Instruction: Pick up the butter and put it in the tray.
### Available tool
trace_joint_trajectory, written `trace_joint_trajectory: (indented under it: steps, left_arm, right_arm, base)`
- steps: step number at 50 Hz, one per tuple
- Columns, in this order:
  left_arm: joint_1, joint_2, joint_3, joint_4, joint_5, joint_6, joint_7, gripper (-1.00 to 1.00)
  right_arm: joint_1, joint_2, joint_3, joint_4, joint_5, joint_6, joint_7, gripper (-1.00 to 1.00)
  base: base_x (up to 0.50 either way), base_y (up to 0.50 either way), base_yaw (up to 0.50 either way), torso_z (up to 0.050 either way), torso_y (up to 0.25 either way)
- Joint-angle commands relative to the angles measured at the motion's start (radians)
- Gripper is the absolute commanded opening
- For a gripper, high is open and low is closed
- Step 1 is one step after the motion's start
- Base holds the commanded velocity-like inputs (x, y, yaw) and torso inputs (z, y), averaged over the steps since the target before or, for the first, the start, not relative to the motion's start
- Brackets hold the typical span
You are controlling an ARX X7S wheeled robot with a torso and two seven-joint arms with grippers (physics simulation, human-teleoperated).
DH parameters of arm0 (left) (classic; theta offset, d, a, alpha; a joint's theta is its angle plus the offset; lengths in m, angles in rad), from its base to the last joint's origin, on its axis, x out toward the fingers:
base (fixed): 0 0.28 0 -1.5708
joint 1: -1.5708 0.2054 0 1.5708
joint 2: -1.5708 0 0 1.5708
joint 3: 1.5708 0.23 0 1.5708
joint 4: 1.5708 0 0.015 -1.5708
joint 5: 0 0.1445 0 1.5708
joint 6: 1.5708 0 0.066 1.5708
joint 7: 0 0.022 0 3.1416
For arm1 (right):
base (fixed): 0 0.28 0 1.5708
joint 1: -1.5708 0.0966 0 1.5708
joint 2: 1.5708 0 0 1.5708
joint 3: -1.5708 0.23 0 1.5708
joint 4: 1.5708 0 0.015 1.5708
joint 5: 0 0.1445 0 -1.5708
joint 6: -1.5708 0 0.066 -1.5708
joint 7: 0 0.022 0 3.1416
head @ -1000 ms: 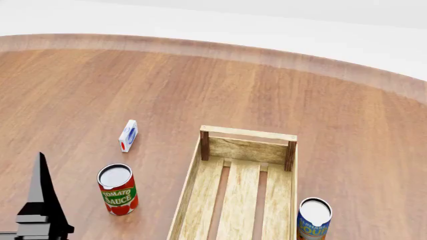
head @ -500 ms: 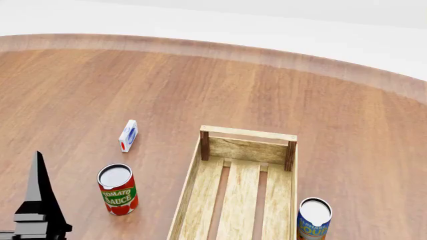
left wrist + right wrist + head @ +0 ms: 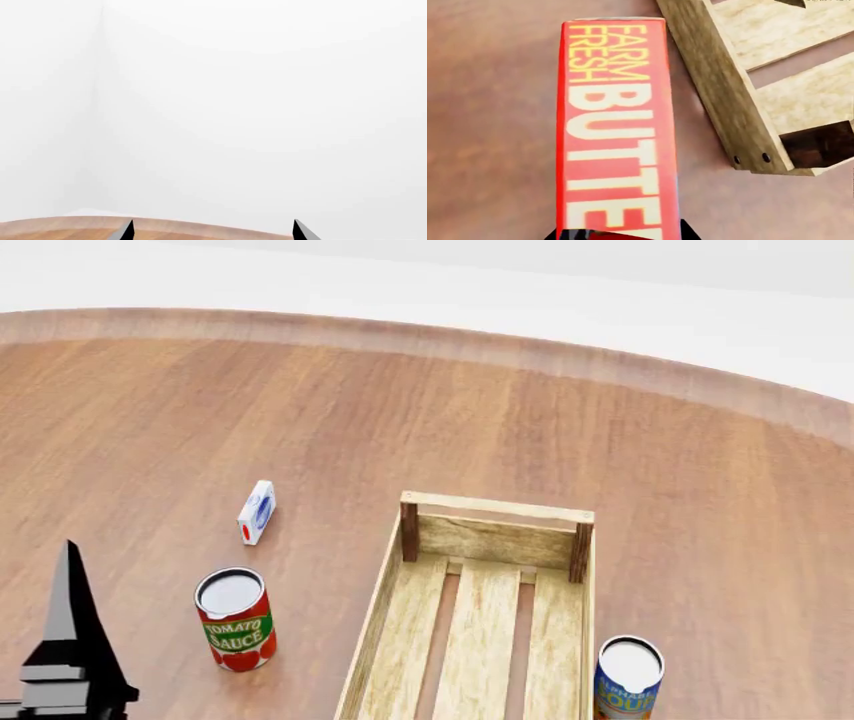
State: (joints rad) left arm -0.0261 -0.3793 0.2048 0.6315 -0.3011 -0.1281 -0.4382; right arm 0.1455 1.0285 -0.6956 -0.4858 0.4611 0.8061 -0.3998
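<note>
Right gripper (image 3: 620,234) (seen only in the right wrist view) has dark fingertips at both sides of the butter (image 3: 617,130); whether they pinch it can't be told. The red carton lies on the wooden table (image 3: 487,125), just beside a corner of the tray (image 3: 720,95), outside it. Left gripper (image 3: 211,231) is spread, nothing btwn its tips. In the head view: tomato sauce can (image 3: 236,619) left of the tray, small white-and-blue carton (image 3: 256,511) beyond it, another can (image 3: 627,677) at the tray's right.
</note>
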Motion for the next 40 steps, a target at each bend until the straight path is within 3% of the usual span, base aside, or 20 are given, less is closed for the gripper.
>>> trace_joint_trajectory:
  steps: [1,16,20,25,40]
  left_arm:
    - [-0.001,-0.004,-0.003,0.002,-0.006,-0.001,-0.004,1.0]
    - [0.002,-0.008,0.005,0.008,-0.004,0.0,-0.007,1.0]
    - [0.001,-0.01,0.0,0.009,-0.009,0.0,-0.009,1.0]
    - [0.0,-0.01,0.004,0.01,-0.008,-0.002,-0.011,1.0]
    - [0.003,-0.014,0.01,0.018,-0.015,-0.003,-0.012,1.0]
  right_arm:
    - [-0.024,0.039,-0.007,-0.067,0.01,0.031,0.0,-1.0]
    - [-0.202,0.245,0.17,-0.292,0.225,-0.121,0.157,-1.0]
    - [-0.28,0.34,0.203,-0.344,0.271,-0.208,0.237,-1.0]
    - [-0.372,0.541,0.196,-0.411,0.349,-0.39,0.383,-1.0]
    - [-0.267,0.542,0.307,-0.552,0.491,-0.388,0.516,-1.0]
  base:
    - [0.0,0.0,0.0,0.0,0.0]
    - [0.0,0.0,0.0,0.0,0.0]
    - [0.0,0.0,0.0,0.0,0.0]
    - [0.0,0.0,0.0,0.0,0.0]
    - [0.0,0.0,0.0,0.0,0.0]
